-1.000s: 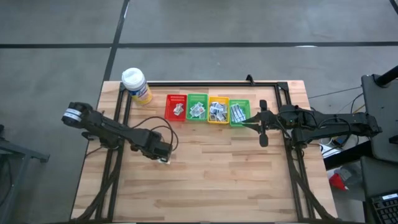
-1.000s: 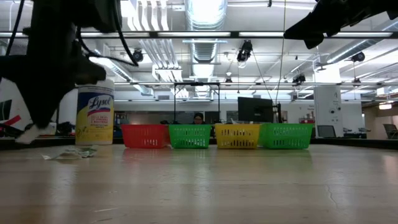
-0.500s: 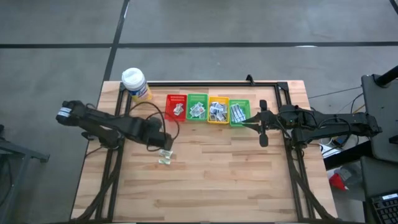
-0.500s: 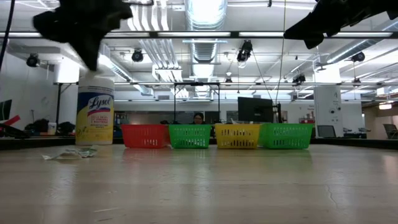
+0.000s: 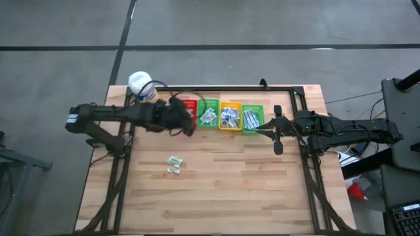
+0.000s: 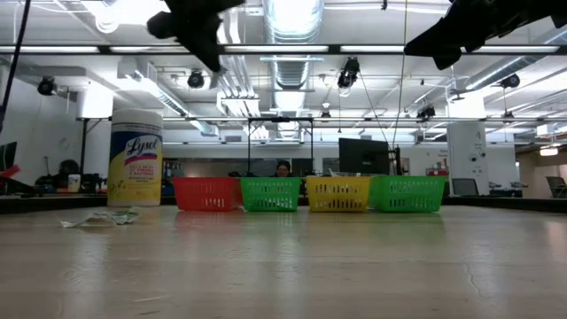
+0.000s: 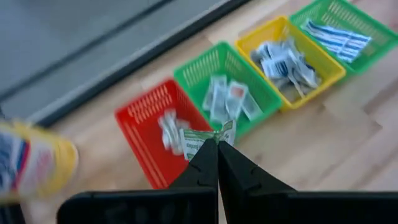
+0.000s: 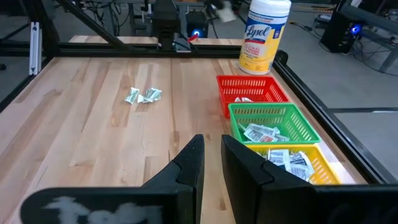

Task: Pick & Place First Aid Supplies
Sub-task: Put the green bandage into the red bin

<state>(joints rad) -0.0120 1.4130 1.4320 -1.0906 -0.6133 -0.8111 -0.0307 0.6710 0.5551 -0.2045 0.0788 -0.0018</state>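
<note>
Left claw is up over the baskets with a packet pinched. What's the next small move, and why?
Probably ease the left claw down and open it over the red plastic basket. Its fingers are shut on a small white paper packet with green print, which hangs above that basket's edge beside the neighbouring green plastic basket. In the high view the claw sits at the red basket, well above the wooden table.

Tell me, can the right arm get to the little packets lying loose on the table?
Probably yes. The right gripper waits by the far-right green basket, and only bare wood lies between it and the loose packets, though they sit nearer the left arm.
</note>
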